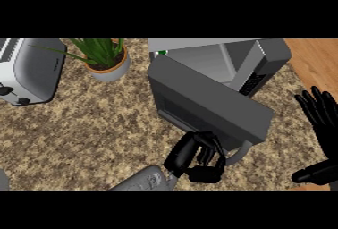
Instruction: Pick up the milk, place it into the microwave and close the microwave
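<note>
The grey microwave (264, 53) stands at the back right of the counter. Its dark door (204, 105) is swung partway across the opening, with a pale curved handle (242, 153) at its near edge. Just inside the cavity's left side a small white and green piece of the milk (162, 53) shows; the door hides the rest. My left hand (196, 156) rests against the door's near edge beside the handle, fingers loosely bent and holding nothing. At the view's right edge my right hand (321, 112) is open with its fingers up.
A potted green plant (105, 58) stands left of the microwave. A silver toaster (30, 69) sits at the far left. The speckled counter (86, 134) gives way to a wooden floor (314, 56) at the right.
</note>
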Controlling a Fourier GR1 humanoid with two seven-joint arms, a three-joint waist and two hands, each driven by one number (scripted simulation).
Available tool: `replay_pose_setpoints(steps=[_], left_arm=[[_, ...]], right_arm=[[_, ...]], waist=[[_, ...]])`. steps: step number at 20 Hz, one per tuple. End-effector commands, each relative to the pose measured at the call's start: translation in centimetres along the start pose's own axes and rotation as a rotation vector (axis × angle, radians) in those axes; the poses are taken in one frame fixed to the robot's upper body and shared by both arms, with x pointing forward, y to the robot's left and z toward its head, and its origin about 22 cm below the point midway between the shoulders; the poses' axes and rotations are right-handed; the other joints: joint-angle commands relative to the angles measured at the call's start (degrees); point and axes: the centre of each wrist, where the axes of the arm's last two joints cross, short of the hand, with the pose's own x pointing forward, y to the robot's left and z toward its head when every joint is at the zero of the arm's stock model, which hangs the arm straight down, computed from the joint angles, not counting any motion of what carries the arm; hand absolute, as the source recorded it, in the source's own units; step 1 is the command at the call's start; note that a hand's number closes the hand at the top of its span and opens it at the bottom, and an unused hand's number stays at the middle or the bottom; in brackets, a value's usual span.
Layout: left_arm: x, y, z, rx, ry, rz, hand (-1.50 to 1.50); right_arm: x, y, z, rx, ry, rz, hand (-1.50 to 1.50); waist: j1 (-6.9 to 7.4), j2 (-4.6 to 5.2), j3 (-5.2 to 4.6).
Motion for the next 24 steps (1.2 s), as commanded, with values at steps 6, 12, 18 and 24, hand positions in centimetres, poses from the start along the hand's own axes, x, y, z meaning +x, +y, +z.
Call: replay_pose_setpoints(steps=[6,12,18,24], left_arm=[[2.5,1.7,-4.1,0.118,-0.044,0.024,1.50],[3.5,3.5,-6.5,0.223,-0.004,0.047,1.50],[5.2,5.4,-8.2,0.350,-0.065,0.160,1.50],[5.2,7.0,-9.5,0.395,-0.075,0.178,1.50]], right_arm=[[2.7,0.2,-2.4,0.154,-0.047,-0.047,-1.50],[3.6,0.5,-3.6,0.186,-0.081,-0.090,-1.50],[4.0,0.6,-4.0,0.209,-0.062,-0.121,-1.50],[5.2,0.6,-5.3,0.250,-0.089,-0.126,-1.50]], waist=[[-5.05,0.83,-0.04],[-7.11,1.75,0.05],[-8.09,2.49,-0.23],[-9.41,3.53,-0.13]])
